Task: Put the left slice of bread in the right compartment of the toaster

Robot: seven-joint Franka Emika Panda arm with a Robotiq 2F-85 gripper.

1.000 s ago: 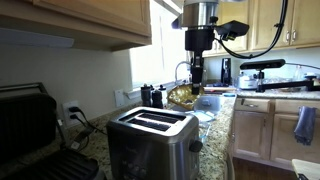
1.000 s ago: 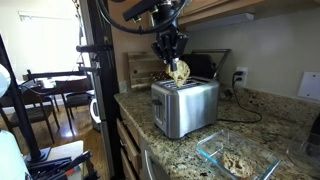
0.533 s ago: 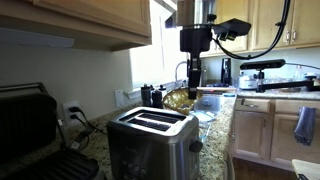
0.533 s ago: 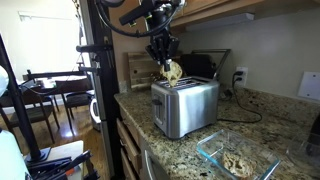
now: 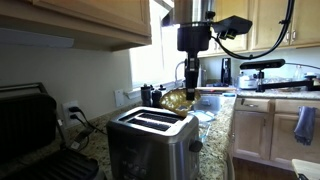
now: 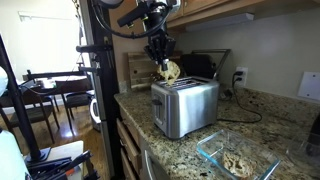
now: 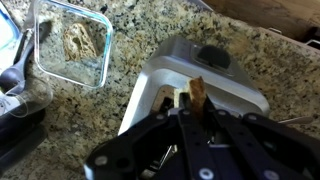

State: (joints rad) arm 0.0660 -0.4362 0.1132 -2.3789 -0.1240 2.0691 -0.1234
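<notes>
Change: since a second ago the gripper [image 6: 165, 58] has drifted sideways, taking the bread slice [image 6: 171, 71] with it.
Pincer: pinching the slice, which hangs just below the fingers.
Bread: in the air above the toaster [image 6: 185, 105], apart from it; the wrist view shows it edge-on [image 7: 198, 95] over the silver top.
Toaster: standing on the granite counter [image 6: 262, 122]; both slots [image 5: 150, 120] look empty in an exterior view.
Nearby: a glass dish [image 6: 205, 150] holding another slice, well apart.
Doing it well: I'd judge the slice needs lining up parallel with the right slot, centring over it and lowering straight down — letting go only once its lower edge is inside.
</notes>
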